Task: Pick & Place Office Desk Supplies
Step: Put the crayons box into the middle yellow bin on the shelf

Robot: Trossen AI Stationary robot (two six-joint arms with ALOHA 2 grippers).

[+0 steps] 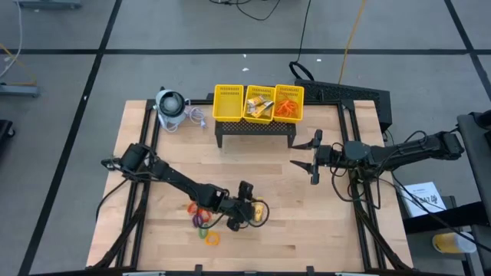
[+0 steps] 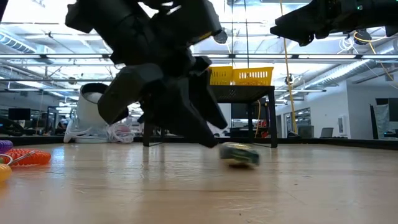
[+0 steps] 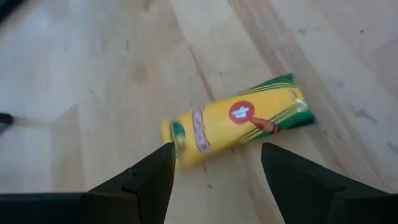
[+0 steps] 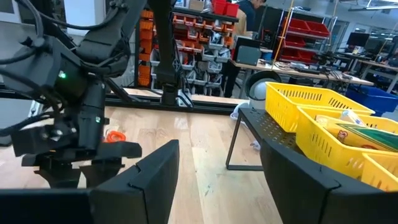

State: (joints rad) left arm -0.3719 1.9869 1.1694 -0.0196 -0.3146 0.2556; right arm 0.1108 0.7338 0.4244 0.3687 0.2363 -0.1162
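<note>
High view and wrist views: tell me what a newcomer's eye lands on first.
The yellow mesh basket on its dark stand at the table's far edge, with packets and orange bands in its compartments. Next, the left gripper low over the near middle of the table, jaws open just short of a yellow packet lying flat on the wood. Beside it sits a cluster of coloured rings, while the right gripper hovers open near the basket.

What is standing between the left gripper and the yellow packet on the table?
Nothing visible. In the left wrist view the left gripper is open, and the yellow packet lies flat on the bare wooden table just ahead of the fingers, with only wood between them. The right gripper waits apart, near the yellow basket.
</note>
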